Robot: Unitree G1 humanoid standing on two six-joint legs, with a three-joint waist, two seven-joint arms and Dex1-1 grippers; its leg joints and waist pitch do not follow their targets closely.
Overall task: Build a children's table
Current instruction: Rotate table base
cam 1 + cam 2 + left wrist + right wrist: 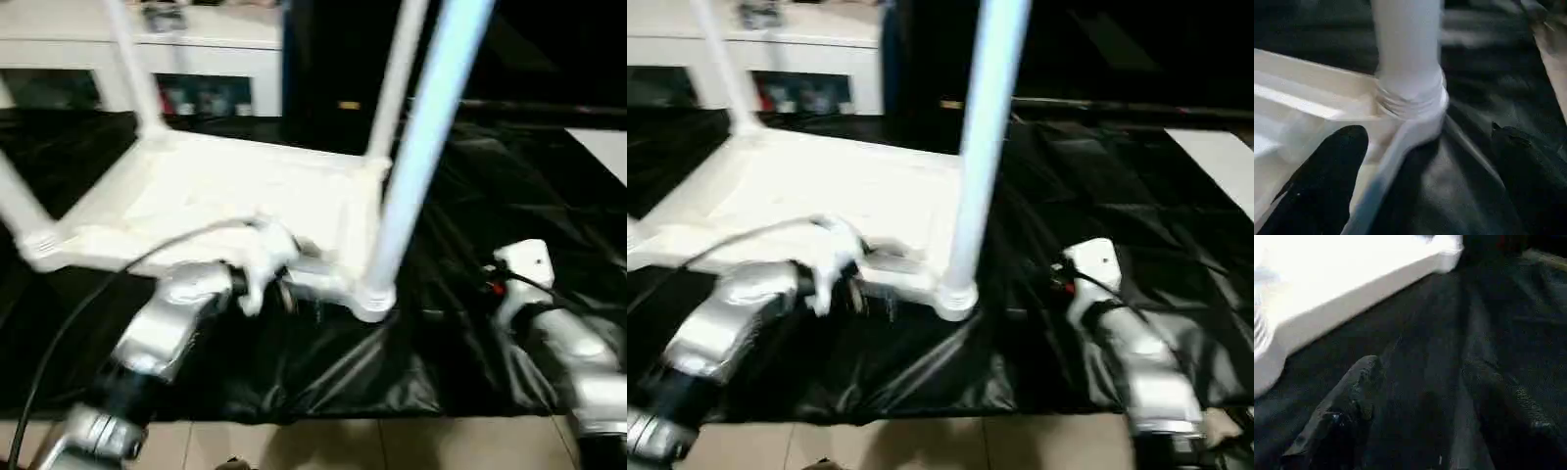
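Note:
The children's table lies upside down on a black sheet, its white top (pixel 225 196) showing the ribbed underside. Several white tube legs stand up from the corner sockets, the nearest one (pixel 421 157) in the front right socket (pixel 372 294). My left gripper (pixel 1425 181) is open at the top's front rim, just left of that socket. One black finger (pixel 1327 186) lies over the top's underside and the other (pixel 1528 171) is out over the sheet. My right gripper (pixel 1425 421) is open above the sheet, to the right of the table, with nothing between its fingers.
A black sheet (pixel 470 333) covers the floor under the table, with pale tiles (pixel 343 446) along the near edge. A white cabinet (pixel 147 49) stands behind. A white panel (pixel 607 147) lies at the far right.

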